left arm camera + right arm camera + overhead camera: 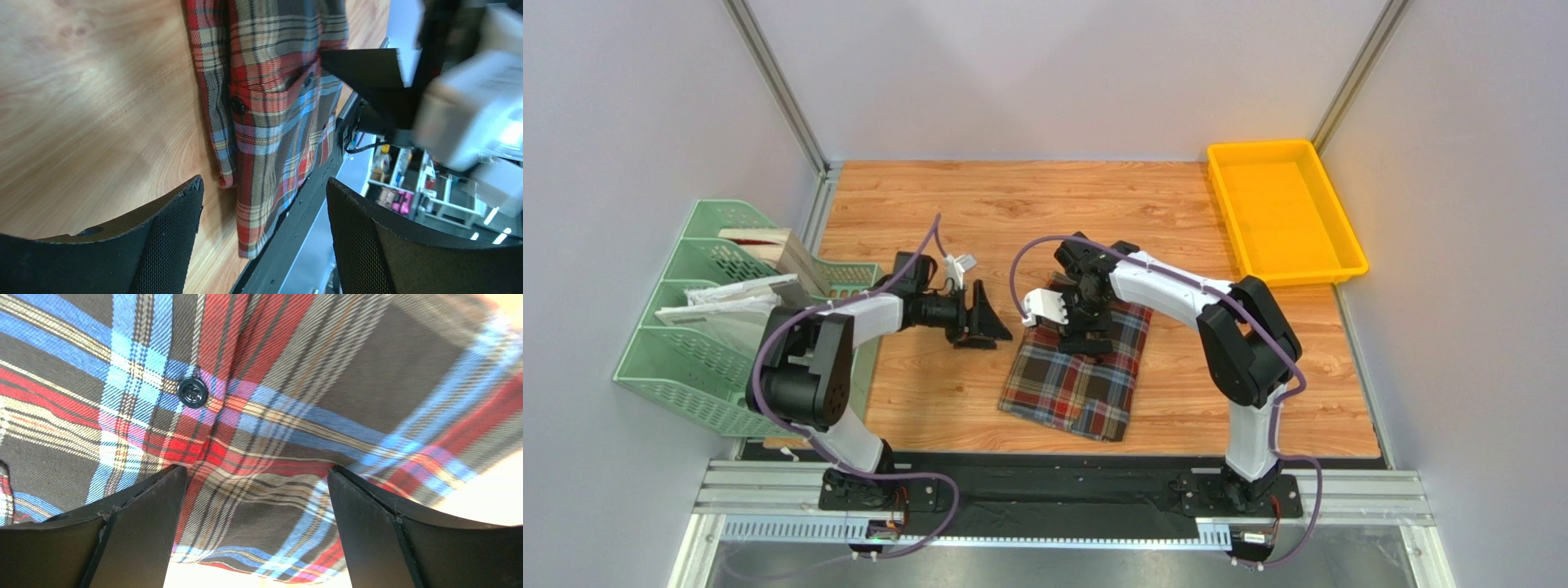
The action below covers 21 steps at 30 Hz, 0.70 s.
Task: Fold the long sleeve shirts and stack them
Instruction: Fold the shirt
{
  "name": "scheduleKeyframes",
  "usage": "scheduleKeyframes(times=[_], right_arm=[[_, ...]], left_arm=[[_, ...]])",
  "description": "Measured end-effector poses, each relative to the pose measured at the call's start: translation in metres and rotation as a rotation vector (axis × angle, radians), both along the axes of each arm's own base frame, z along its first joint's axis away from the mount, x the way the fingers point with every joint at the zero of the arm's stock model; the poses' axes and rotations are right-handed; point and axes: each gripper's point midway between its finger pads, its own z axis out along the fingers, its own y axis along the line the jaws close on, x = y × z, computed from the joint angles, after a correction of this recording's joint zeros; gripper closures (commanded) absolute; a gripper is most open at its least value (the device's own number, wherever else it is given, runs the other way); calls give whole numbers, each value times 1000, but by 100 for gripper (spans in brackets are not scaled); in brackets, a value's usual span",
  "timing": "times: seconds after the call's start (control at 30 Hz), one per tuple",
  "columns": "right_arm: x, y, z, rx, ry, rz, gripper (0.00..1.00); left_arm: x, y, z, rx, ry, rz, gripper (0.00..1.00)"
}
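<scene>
Black fingers [147, 527] of the right claw [255, 473] fill the bottom of the right wrist view, spread wide, nothing between them; open. Plaid cloth of the shirt [294, 398] lies close beneath, brown, red, blue and cream; one dark button [193, 392] shows on it; whether the tips touch the cloth, cannot tell.

Left claw [265, 184] likewise open, its fingers well apart with nothing held; below it the wooden table [92, 110], with the shirt's edge further on.

From the top view: shirt folded into a rough rectangle, lying flat near the middle of the table, a little tilted, its near end close to the table's front edge; right claw over the shirt's far end, pointing down; left claw just beside the shirt on the left, over bare wood, apart from the cloth.

Yellow tray [1277, 214] at the far right corner, well apart from the shirt; green file rack [658, 368] off the table's left edge, papers and a board standing in it.
</scene>
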Motion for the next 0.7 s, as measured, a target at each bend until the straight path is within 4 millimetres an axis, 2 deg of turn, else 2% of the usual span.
scheduleKeyframes(times=[0.07, 0.17, 0.2, 0.27, 0.33, 0.47, 0.7], right_arm=[[2, 4, 7, 29, -19, 5, 9], [-1, 7, 27, 84, -52, 10, 10], [-3, 7, 41, 115, -72, 9, 10], [-5, 9, 57, 151, -91, -1, 11], [-8, 10, 63, 171, -88, -11, 12], [-20, 3, 46, 145, -19, -62, 15], [-31, -8, -5, 53, 135, -177, 18]], left_arm=[[-5, -8, -11, 0, 31, -12, 21], [2, -13, -28, 16, 59, 7, 21], [4, -14, -34, 27, 68, 15, 21], [9, -17, -37, 24, 83, 17, 20], [20, -22, -35, 34, 61, 13, 21], [36, -36, -36, 50, 27, -10, 22], [33, -57, -40, 55, 27, -65, 28]])
